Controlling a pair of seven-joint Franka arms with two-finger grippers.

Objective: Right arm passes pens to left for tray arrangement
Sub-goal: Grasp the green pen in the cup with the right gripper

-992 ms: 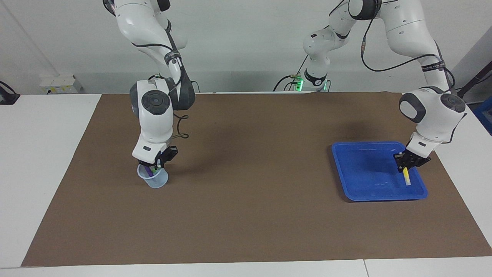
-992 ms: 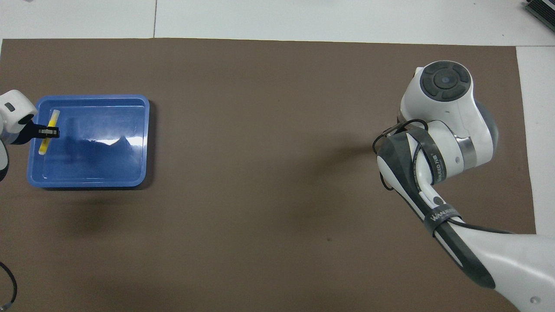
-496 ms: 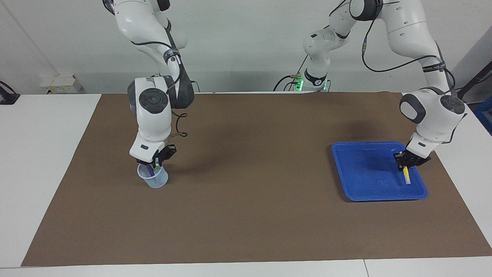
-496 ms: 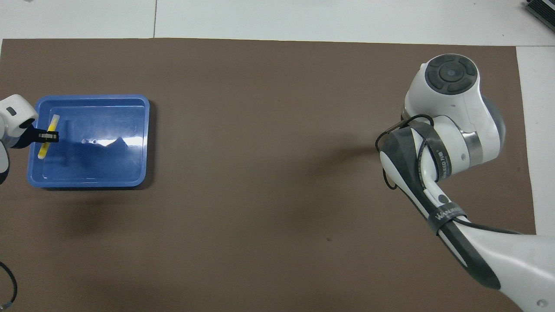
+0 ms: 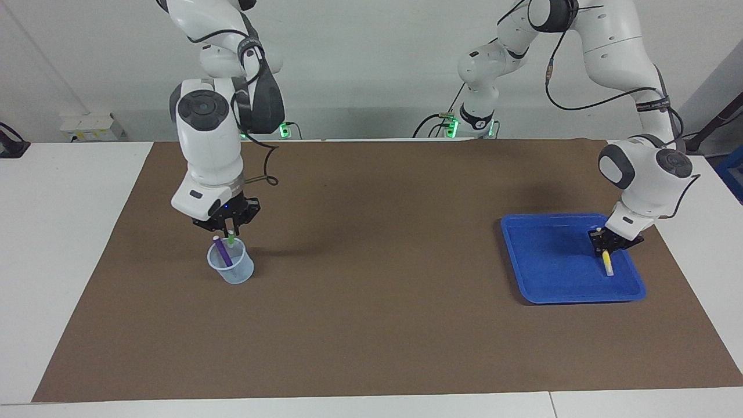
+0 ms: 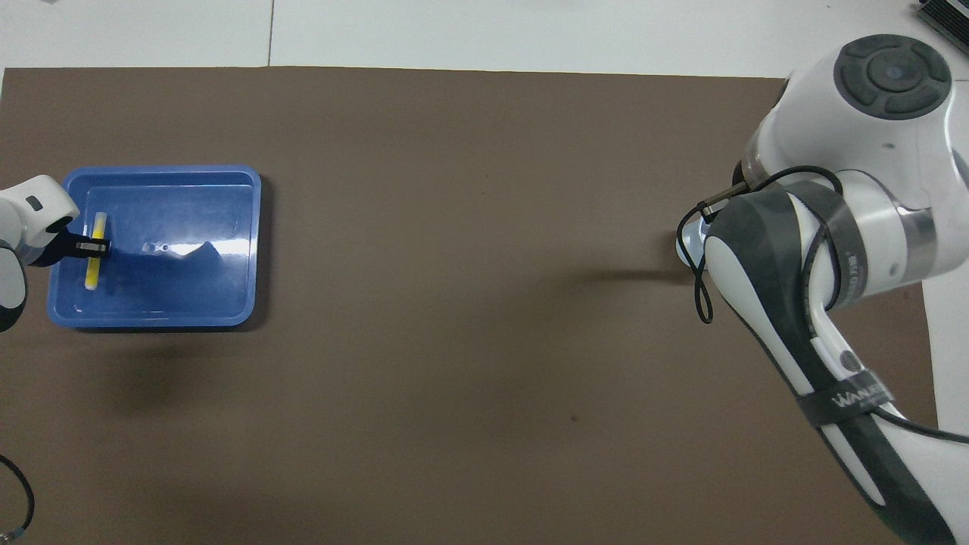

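My right gripper (image 5: pixel 227 227) hangs just above a clear cup (image 5: pixel 233 270), shut on the top of the green pen (image 5: pixel 230 239), whose lower end is at the cup's rim. The purple pen (image 5: pixel 221 253) leans inside the cup. In the overhead view the right arm hides this gripper and both pens. The blue tray (image 5: pixel 551 258) (image 6: pixel 182 288) lies toward the left arm's end of the table. The yellow pen (image 5: pixel 608 265) (image 6: pixel 91 261) rests in it along the outer rim. My left gripper (image 5: pixel 605 245) (image 6: pixel 95 246) is down at that pen, around its middle.
A brown mat (image 5: pixel 377 325) covers most of the white table. Only a sliver of the cup (image 6: pixel 685 250) shows in the overhead view, beside the right arm. A power strip (image 5: pixel 87 128) sits at the table's robot-side edge, at the right arm's end.
My right gripper has risen out of the cup, lifting the green pen with it. My left gripper has lowered the yellow pen flatter into the tray and shifted it slightly toward the robots.
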